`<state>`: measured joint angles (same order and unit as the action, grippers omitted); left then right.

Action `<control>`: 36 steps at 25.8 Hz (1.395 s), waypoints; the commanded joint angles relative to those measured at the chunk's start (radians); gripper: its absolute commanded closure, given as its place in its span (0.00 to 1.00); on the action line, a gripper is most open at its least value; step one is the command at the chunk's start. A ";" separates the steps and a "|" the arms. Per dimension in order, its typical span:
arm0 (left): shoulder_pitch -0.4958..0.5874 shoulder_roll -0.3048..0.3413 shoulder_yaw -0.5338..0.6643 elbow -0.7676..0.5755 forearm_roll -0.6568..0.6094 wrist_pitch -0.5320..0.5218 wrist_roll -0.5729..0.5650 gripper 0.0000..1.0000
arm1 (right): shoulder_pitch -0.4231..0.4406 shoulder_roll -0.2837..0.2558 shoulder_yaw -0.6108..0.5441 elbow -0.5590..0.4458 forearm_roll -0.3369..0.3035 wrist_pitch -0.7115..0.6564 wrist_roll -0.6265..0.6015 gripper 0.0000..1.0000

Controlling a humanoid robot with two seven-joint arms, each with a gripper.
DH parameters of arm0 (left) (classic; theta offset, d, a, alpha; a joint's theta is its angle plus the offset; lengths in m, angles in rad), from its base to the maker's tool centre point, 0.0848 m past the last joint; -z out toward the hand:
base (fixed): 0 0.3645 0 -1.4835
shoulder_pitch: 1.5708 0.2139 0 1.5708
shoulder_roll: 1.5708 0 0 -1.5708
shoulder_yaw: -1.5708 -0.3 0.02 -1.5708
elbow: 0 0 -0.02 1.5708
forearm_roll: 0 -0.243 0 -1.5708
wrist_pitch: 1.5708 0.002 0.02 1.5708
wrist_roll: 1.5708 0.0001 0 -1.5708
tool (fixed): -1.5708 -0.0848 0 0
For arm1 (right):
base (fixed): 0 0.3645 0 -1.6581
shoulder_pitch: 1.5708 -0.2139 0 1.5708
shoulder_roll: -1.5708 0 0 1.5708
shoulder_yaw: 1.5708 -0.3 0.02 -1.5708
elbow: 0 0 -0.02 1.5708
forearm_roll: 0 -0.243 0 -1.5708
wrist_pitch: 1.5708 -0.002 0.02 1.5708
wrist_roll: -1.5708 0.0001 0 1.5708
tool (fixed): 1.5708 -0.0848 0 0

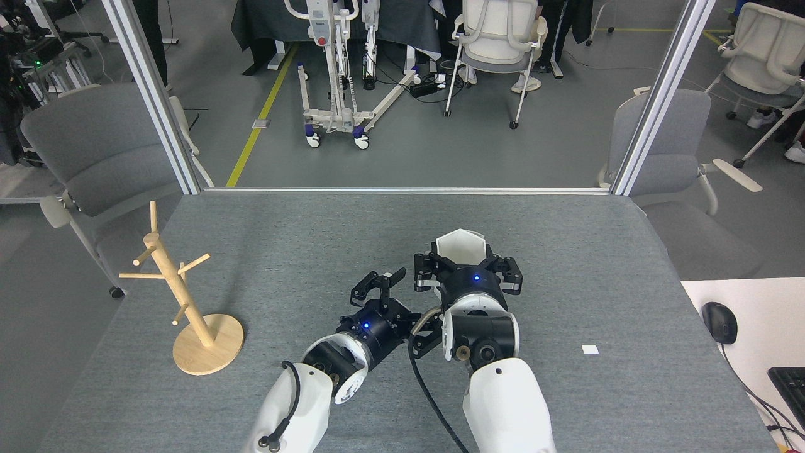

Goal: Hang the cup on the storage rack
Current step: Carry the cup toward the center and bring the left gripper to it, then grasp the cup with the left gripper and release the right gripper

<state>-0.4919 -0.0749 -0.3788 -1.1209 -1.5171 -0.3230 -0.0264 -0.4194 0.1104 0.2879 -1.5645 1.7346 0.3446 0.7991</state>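
right hand [466,272]: clenched around cup [460,246] | left hand [385,290]: fingers spread, empty, just left of right hand | storage rack [182,296]: far left on surface [302,239]

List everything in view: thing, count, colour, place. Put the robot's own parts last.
cup: one, white, mid table, gripped by the right gripper
storage rack: one, light wood, left side of the table, standing upright
table: one, grey felt top, fills the foreground
small tag: one, white, on the table at right
side desk: one, white, far right, with a black mouse and a black keyboard
grey chairs: two, one at each far corner of the table
white chairs: two, on the floor behind
wheeled stand: one, white, on the floor behind
left gripper: one, black, open, just left of the cup
right gripper: one, black, shut on the cup
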 commanded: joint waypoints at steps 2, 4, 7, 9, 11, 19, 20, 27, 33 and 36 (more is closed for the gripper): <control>0.003 0.001 0.018 0.003 0.002 0.010 0.003 0.01 | 0.005 0.002 0.004 0.003 -0.001 0.001 0.014 1.00; 0.001 -0.003 0.018 0.003 0.000 0.012 0.003 0.01 | 0.007 0.002 0.007 0.003 -0.003 0.001 0.012 1.00; 0.003 -0.006 0.015 -0.013 0.000 0.005 0.003 0.01 | 0.010 0.002 0.011 0.003 -0.007 0.001 0.012 1.00; 0.009 -0.005 0.008 -0.031 0.002 -0.018 0.003 0.01 | 0.010 0.003 0.011 0.003 -0.010 -0.003 0.012 1.00; 0.027 -0.005 0.006 -0.028 -0.002 -0.057 0.009 0.01 | 0.010 0.000 0.011 0.003 -0.010 -0.006 0.011 1.00; 0.042 0.003 0.006 -0.023 -0.009 -0.093 0.011 0.01 | -0.002 -0.015 0.005 0.011 -0.037 -0.006 0.008 1.00; 0.039 0.001 0.008 -0.025 -0.009 -0.093 0.009 0.01 | -0.001 -0.015 0.005 0.011 -0.037 -0.004 0.008 1.00; 0.018 -0.017 0.005 -0.031 -0.018 -0.084 -0.018 0.01 | 0.007 -0.011 0.014 0.018 -0.037 -0.004 0.005 1.00; 0.012 -0.029 -0.014 -0.039 -0.018 -0.085 -0.056 0.01 | 0.027 -0.001 0.053 0.018 -0.038 -0.007 0.005 1.00; 0.009 -0.045 -0.022 -0.036 -0.020 -0.080 -0.060 0.01 | 0.031 0.003 0.073 0.018 -0.038 -0.004 0.006 1.00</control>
<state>-0.4793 -0.1079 -0.3919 -1.1577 -1.5360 -0.3990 -0.0851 -0.3943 0.1087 0.3417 -1.5465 1.6969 0.3435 0.8033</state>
